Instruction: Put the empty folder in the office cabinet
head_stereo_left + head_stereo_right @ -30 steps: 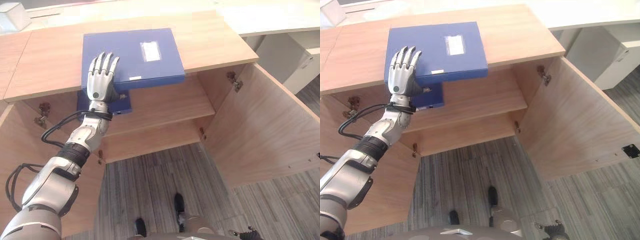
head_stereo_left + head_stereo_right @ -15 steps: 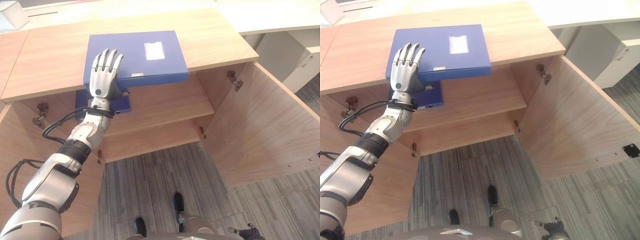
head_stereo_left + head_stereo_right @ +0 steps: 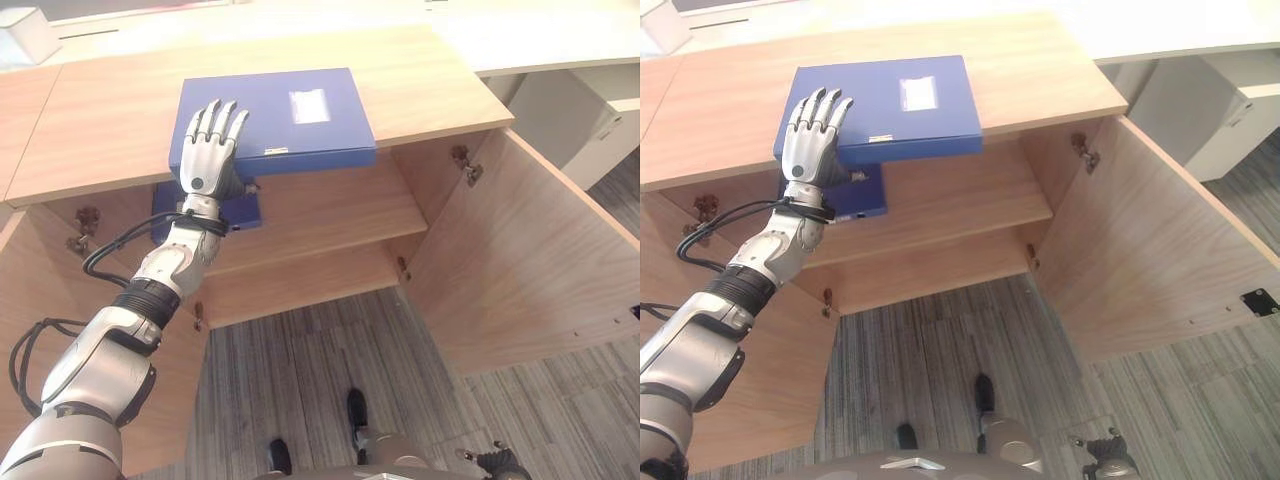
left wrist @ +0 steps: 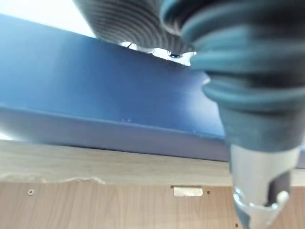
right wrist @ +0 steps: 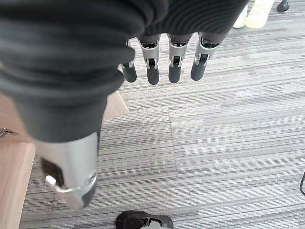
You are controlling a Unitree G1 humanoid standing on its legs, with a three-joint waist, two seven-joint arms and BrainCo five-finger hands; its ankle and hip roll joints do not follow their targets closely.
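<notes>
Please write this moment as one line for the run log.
left hand: open, fingers flat on blue folder | folder: on cabinet top, near edge overhanging | second blue folder: on upper shelf | cabinet door: open | right hand: idle, over floor

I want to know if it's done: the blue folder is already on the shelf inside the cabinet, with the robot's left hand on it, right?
Not quite. The blue folder lies on top of the cabinet, not on the shelf inside, as the left eye view shows. The left hand does rest on it, fingers straight.

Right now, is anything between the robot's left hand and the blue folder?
Nothing: in the left eye view the left hand lies flat on the blue folder.
</notes>
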